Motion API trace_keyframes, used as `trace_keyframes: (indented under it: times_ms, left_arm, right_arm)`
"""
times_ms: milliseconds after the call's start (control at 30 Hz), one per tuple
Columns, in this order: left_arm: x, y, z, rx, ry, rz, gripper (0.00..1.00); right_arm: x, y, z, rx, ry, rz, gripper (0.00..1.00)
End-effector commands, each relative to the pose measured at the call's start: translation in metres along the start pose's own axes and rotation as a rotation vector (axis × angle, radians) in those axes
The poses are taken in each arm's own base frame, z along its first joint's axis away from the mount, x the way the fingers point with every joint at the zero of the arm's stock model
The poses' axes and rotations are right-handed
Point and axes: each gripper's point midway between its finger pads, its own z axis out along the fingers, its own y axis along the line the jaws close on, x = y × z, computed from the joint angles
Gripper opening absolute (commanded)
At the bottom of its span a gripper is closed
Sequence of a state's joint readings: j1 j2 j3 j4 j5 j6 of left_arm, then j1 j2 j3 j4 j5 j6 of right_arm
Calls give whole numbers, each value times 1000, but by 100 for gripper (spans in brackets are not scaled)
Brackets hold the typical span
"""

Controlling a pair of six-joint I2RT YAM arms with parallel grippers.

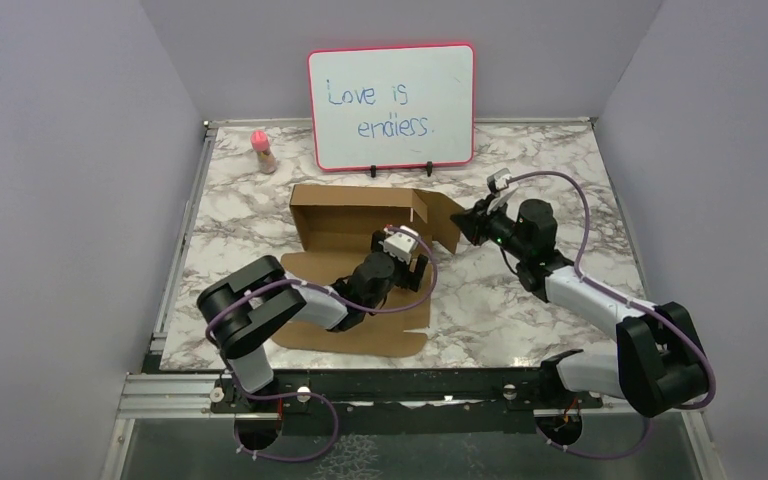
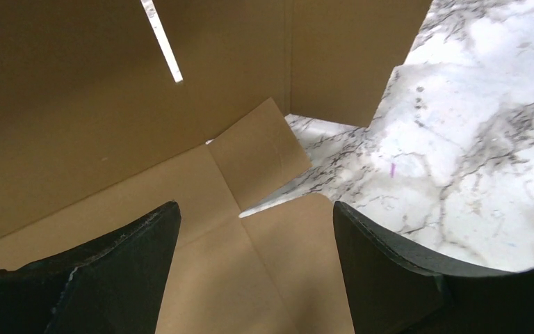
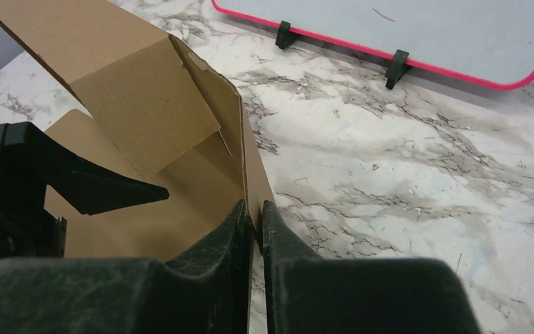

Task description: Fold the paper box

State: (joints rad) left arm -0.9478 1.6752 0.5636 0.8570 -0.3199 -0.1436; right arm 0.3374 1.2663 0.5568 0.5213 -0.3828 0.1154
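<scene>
1. Paper box (image 1: 350, 215): plain brown cardboard, partly erected. It sits near the middle of the marble table (image 1: 560, 160), in front of the red-framed whiteboard (image 1: 392, 105) and apart from it.
2. Box panels, top view: the long rear wall stands upright. The front panel lies flat on the table toward the arm bases, partly under the left arm. The right-end flap is raised and angled outward.
3. Left wrist view: a narrow slot is cut through the rear wall. A small corner tab is folded inward at the foot of that wall, with bare marble showing just beyond it.
4. Left claw (image 1: 405, 258): over the box's base panel, near its right end. The jaws are spread wide with only the flat cardboard floor showing between them, so it grips nothing. Whether the fingertips touch the panel cannot be told.
5. Right claw (image 3: 254, 212): reaches in from the right side. The jaws are pinched nearly together on the right-end flap, and the cardboard's edge runs straight between the two fingers.
6. Right wrist view: one dark finger of the left claw shows inside the box, apart from the gripped flap.
7. The whiteboard stands on two black feet and reads "Love is endless." in blue handwriting.
8. Small pink-capped bottle (image 1: 261, 150): upright at the far left of the table, just left of the whiteboard and well apart from the box.
</scene>
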Motion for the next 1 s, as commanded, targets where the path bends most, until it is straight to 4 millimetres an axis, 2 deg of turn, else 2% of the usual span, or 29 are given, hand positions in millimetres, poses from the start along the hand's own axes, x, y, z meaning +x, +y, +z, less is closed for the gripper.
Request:
trace_keyframes:
  times_ms: [0, 333, 600, 800, 967]
  left_arm:
    - [-12, 6, 11, -63, -105, 45, 82]
    - [4, 1, 29, -122, -125, 142, 82]
    - [10, 16, 46, -254, -136, 136, 84]
    - [11, 28, 50, -342, -144, 139, 84]
    - [6, 30, 46, -350, -167, 117, 76]
  right_arm:
    - [-14, 0, 0, 60, -83, -44, 15]
    - [-2, 2, 2, 85, -102, -77, 19]
    - [1, 5, 3, 74, -102, -89, 19]
    - [1, 7, 4, 67, -101, -94, 19]
    - [1, 6, 4, 71, -100, -95, 19]
